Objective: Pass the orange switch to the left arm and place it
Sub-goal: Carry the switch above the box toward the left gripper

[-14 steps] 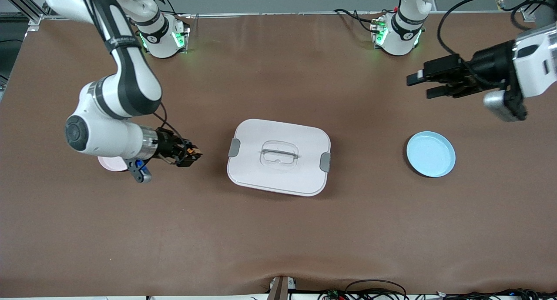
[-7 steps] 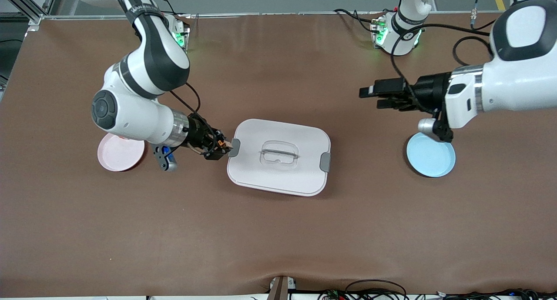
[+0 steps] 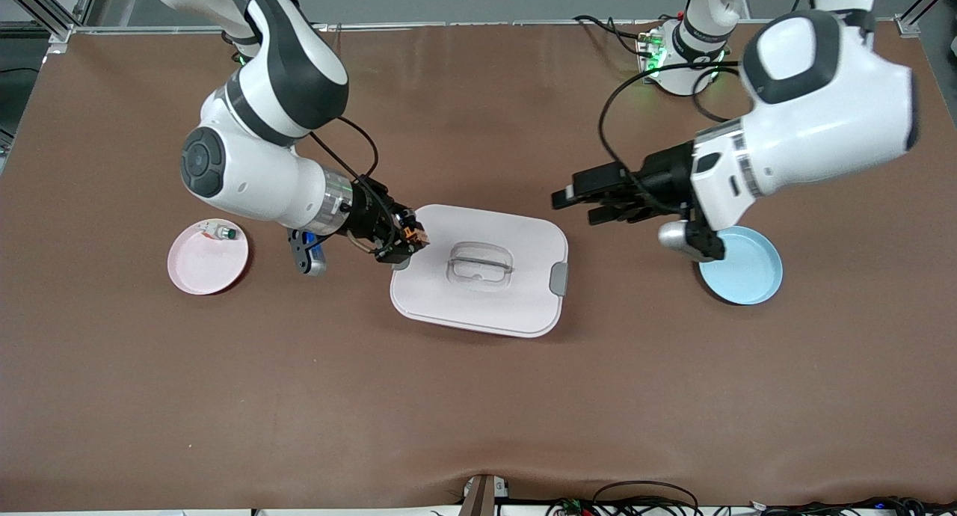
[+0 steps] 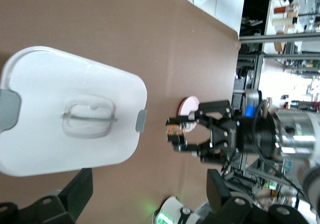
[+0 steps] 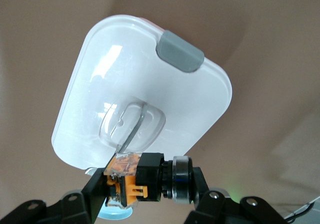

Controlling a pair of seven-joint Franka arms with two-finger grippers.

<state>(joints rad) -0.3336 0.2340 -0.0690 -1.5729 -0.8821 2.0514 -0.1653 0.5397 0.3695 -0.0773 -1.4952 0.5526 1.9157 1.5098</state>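
Beside the box (image 3: 478, 269), toward the right arm's end, a pink plate (image 3: 207, 258) lies; the right gripper (image 3: 410, 235), fingers clamped on the orange switch (image 3: 408, 234), carries it over the box's edge, likely for a handover; the left gripper (image 3: 591, 200) hangs off the box's other end, fingers apart, apparently to receive.

A pink plate (image 3: 207, 256) holding a small green-tipped piece (image 3: 218, 232) sits toward the counter's (image 3: 478, 411) right-arm end; a light-blue plate (image 3: 748, 271) toward its left-arm end

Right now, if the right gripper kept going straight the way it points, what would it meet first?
Likely the left gripper, open and facing it across the box. The right gripper with the switch seems raised above the lid, though height is unclear.
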